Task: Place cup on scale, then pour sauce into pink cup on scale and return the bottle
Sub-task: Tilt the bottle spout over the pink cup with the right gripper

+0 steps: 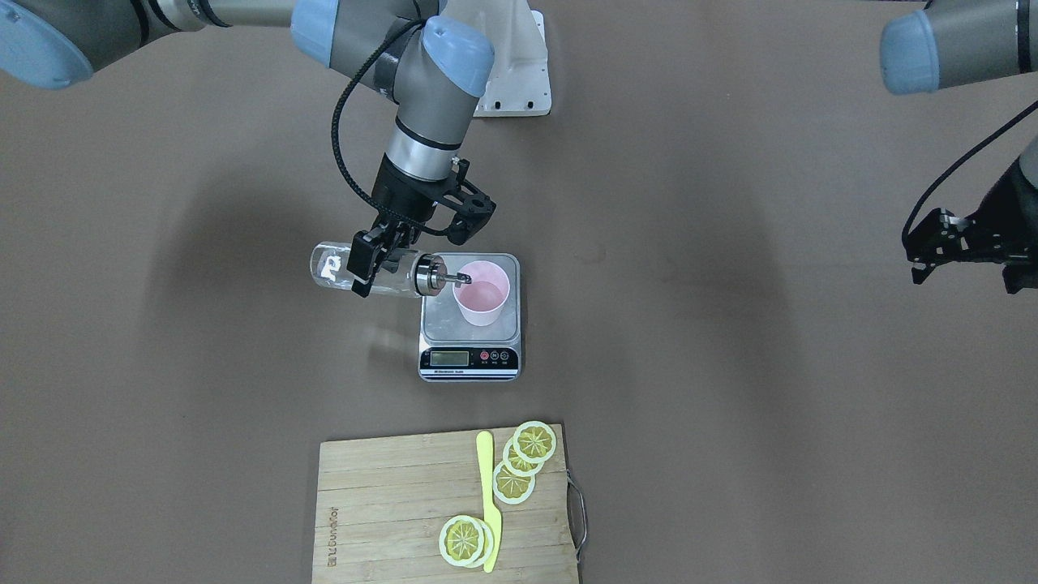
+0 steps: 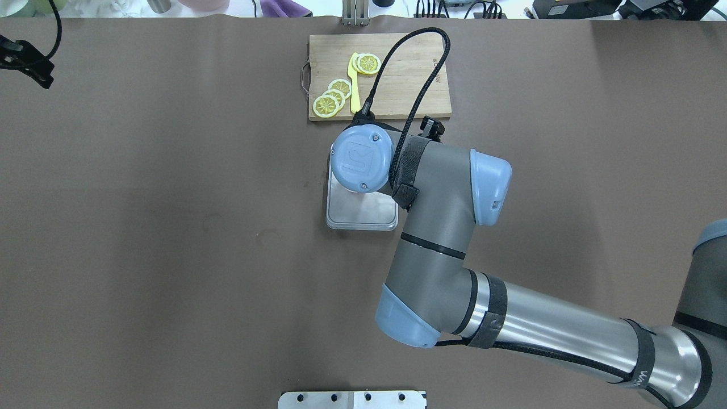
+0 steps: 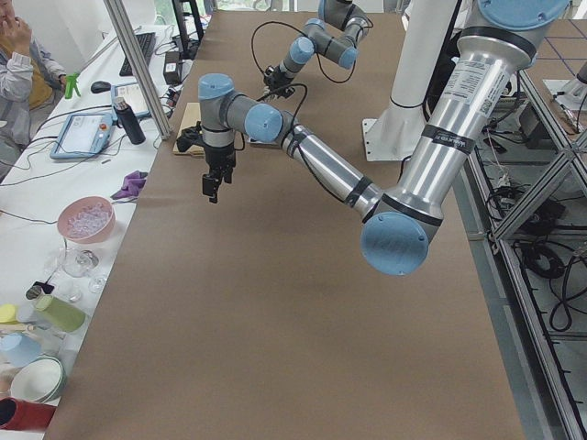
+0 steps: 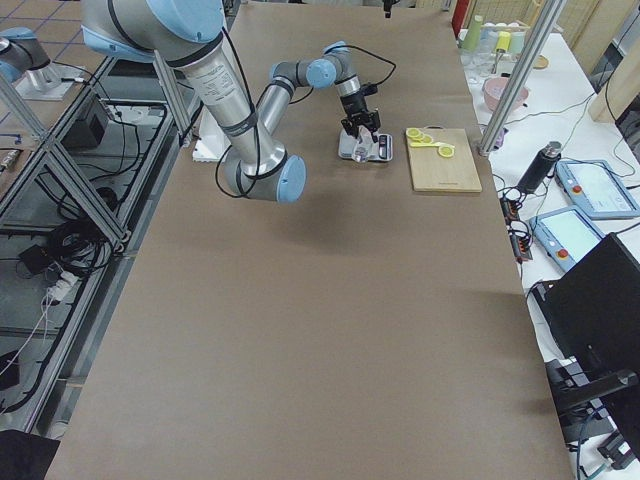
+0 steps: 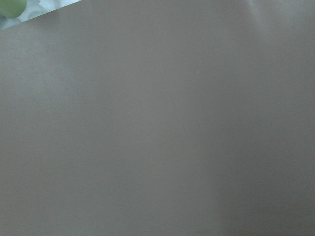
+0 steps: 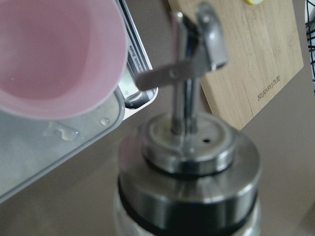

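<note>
I have the right arm (image 1: 430, 89) stretched out over the counter, its wrist turned down so the right pincer (image 1: 375, 261) hangs beneath it. The fingers (image 1: 359, 264) are clamped across the body of the bottle (image 1: 328, 266), which lies level in the grip, its ends sticking out to either side of the pincer. The left arm (image 1: 949, 49) is pulled well away to its own side. The left pincer (image 1: 912, 258) is clear of the counter, jaws parted and holding nothing.

The brown table (image 1: 730, 365) carries the scale (image 1: 469, 358) and a wooden cutting board (image 1: 389, 503).
</note>
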